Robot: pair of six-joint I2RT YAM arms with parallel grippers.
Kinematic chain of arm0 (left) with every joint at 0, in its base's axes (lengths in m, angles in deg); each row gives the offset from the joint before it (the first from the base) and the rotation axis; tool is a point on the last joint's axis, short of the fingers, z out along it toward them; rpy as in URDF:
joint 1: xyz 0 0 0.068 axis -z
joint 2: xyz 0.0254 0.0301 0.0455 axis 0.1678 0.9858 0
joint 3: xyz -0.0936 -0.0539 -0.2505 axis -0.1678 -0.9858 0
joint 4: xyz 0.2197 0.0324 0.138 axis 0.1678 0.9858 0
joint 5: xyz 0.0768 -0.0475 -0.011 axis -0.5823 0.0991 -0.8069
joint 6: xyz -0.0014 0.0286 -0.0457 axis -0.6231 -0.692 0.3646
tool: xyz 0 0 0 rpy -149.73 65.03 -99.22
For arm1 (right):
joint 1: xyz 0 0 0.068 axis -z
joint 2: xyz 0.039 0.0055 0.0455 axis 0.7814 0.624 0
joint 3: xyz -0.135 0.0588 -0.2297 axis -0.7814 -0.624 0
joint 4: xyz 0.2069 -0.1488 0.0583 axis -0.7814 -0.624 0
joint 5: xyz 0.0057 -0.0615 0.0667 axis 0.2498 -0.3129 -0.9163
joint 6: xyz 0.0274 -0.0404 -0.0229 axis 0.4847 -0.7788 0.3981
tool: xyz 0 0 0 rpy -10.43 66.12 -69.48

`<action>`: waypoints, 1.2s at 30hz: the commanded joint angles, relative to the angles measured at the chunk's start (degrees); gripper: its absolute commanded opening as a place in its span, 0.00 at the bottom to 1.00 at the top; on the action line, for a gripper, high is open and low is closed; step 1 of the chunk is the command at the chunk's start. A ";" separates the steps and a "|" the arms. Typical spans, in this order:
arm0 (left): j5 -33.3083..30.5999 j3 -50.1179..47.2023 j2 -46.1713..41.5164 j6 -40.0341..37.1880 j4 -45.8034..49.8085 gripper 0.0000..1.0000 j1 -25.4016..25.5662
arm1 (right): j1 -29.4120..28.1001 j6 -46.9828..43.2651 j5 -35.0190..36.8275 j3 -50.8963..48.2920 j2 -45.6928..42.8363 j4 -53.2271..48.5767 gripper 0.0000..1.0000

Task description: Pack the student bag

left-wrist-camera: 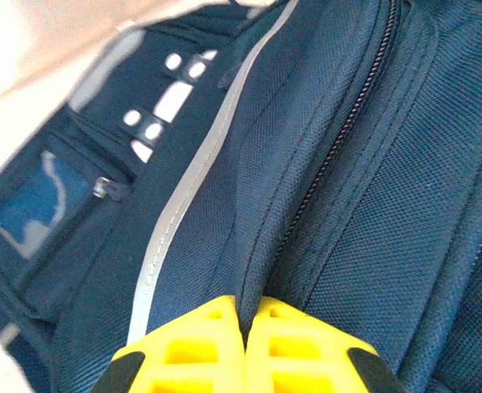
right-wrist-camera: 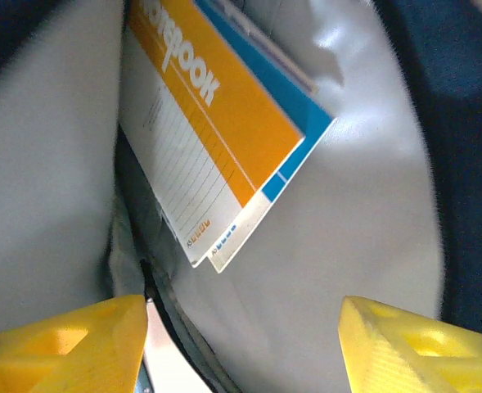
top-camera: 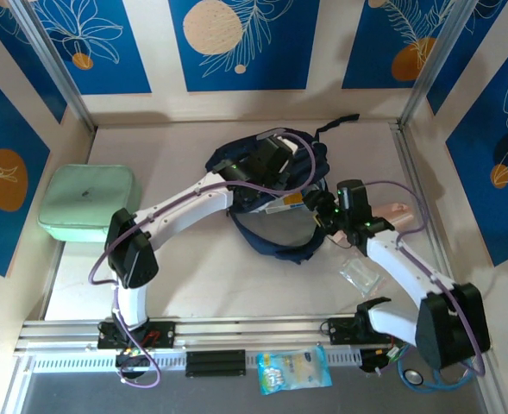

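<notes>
Sitting well off to the left of the left tool (top-camera: 278, 157), a mint green case (top-camera: 90, 207) lies at the far left edge of the counter (top-camera: 210, 276), apart from everything else. The left arm stretches from its base toward the middle of the counter, and its tool rests on the upper part of the navy backpack (top-camera: 279, 248), which lies in the centre with its mouth gaping toward the arms.

Seen from the left wrist, the left tool (left-wrist-camera: 245, 344) is clenched, its two yellow fingers (left-wrist-camera: 191, 352) pressed together with a ridge of the backpack's (left-wrist-camera: 404, 164) fabric running down between them. Just ahead of the fingertips a dark zipper (left-wrist-camera: 347, 123) climbs to the right, and a pale grey strip (left-wrist-camera: 191, 180) climbs the same way on its left.

To the right, the right tool (top-camera: 327, 216) sits at the right side of the backpack's mouth. From the right wrist, this tool (right-wrist-camera: 241, 352) is released, its yellow fingers (right-wrist-camera: 60, 344) spread wide with nothing between them. Ahead of it, an orange and blue notebook (right-wrist-camera: 216, 139) leans against the grey lining (right-wrist-camera: 363, 164) inside the backpack.

Just below and to the right of the right tool, a small clear plastic bag (top-camera: 359, 274) lies beside the right arm. A snack packet (top-camera: 294, 369) lies below the rail between the two arm bases.
</notes>
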 commanded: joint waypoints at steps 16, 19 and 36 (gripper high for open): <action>32.59 -25.82 -10.39 17.01 -18.34 0.91 -16.67 | 4.14 -8.82 -0.73 4.82 -3.71 -11.22 0.64; 32.21 -34.15 -11.80 24.22 -21.72 0.88 -22.59 | 2.72 -8.72 -1.20 3.99 -1.77 -10.95 0.64; 36.37 -38.19 0.46 37.02 -33.71 0.59 -32.60 | -1.40 -8.86 -3.31 1.77 3.72 -10.85 0.69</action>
